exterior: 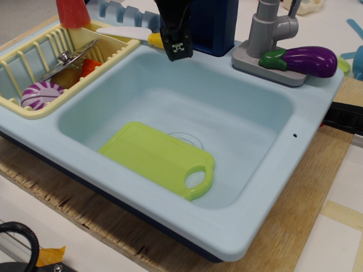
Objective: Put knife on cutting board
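The knife lies on the sink's back rim, with its white blade (122, 33) over the rack's corner and its yellow handle (155, 39) pointing right. My black gripper (177, 51) hangs fingers-down right at the handle and hides most of it. I see the fingers side-on, so the gap between them does not show. The lime-green cutting board (156, 156) lies flat on the sink floor at the front left, with its loop handle (197, 180) to the right.
The light-blue sink (266, 187) has raised walls. A yellow dish rack (34, 107) on the left holds a metal lid, a purple-striped toy vegetable and an orange item. A grey faucet (269, 25) and a purple eggplant (309, 59) sit at the back right.
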Robot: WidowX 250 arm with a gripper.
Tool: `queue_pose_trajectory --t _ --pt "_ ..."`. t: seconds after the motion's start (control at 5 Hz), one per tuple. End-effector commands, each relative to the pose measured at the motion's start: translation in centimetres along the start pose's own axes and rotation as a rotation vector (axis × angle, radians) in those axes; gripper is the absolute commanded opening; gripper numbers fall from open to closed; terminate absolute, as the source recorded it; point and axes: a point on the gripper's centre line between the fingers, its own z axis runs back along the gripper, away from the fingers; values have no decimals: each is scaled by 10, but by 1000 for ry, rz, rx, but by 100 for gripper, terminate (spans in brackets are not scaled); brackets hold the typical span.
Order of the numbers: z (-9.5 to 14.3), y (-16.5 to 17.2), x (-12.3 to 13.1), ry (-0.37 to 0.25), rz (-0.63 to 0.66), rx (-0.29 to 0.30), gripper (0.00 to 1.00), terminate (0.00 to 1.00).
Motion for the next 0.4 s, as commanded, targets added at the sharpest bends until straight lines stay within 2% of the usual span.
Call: queue_pose_trajectory --t 0.0,0.2 --pt "4 25 -1 -10 -47 1 100 0" --pt "-5 30 -1 -11 -57 -21 100 0"
